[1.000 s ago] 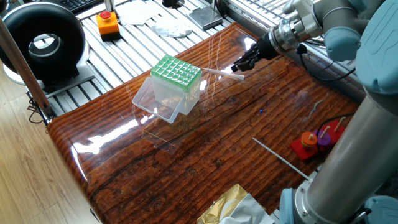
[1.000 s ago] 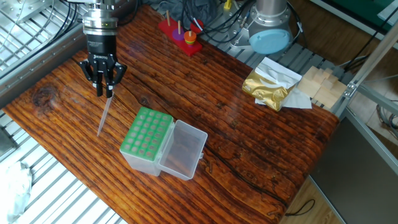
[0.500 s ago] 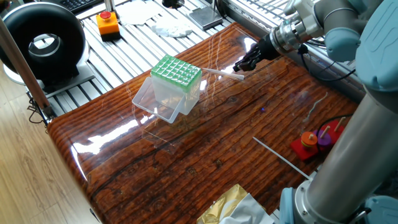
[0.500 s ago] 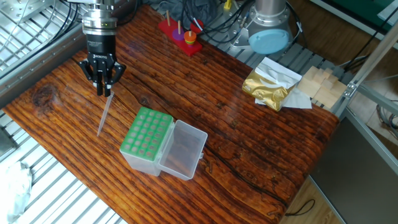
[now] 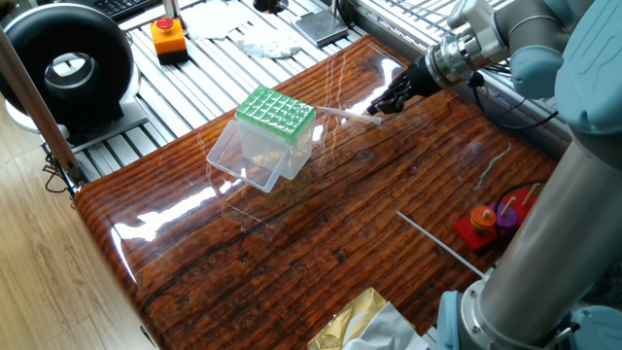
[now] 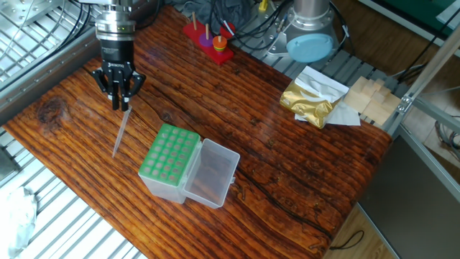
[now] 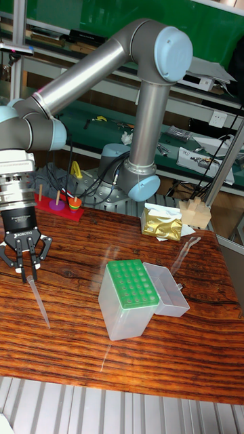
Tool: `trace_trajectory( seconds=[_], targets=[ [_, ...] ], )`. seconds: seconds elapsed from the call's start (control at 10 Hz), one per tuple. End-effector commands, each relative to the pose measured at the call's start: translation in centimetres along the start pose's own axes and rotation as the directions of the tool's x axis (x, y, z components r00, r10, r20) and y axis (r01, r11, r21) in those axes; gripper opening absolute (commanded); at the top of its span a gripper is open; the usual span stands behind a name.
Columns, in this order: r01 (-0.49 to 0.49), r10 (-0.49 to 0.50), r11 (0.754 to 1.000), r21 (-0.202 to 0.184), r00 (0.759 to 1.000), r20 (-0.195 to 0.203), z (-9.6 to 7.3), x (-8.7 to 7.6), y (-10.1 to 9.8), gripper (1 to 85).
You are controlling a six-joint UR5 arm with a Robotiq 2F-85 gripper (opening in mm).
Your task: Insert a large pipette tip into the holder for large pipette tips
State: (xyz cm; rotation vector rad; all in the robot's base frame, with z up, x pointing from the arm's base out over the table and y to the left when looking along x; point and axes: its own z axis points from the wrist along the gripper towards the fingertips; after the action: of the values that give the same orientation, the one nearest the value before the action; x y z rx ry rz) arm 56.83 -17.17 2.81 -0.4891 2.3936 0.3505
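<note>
nearest you: holder for large pipette tips (image 7: 132, 298), lid swung open, green rack showing no tip seated; beyond it: large pipette tip (image 7: 37, 298), slanted, lower end at or near the table (image 7: 169, 366); gripper (image 7: 26, 261) pinching its upper end; you have the grasp done; carry and insertion remain.

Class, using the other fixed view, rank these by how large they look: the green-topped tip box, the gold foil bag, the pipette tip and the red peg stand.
1. Green-topped tip box, with its open lid
2. Gold foil bag
3. Red peg stand and pipette tip: too unlike in shape to rank; the stand is also farther off.
</note>
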Motion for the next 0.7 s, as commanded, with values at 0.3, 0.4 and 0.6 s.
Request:
trace_trajectory(
  seconds=[0.3,0.4,0.6],
  targets=[
    [-0.006,0.006,1.0,-0.01,1.0,0.014,-0.1,0.6,0.1,28.3],
    [-0.004,0.004,1.0,-0.012,1.0,0.013,-0.1,0.9,0.0,29.0],
    [-0.002,0.002,1.0,-0.013,1.0,0.013,-0.3,1.6,-0.2,29.0]
  ],
)
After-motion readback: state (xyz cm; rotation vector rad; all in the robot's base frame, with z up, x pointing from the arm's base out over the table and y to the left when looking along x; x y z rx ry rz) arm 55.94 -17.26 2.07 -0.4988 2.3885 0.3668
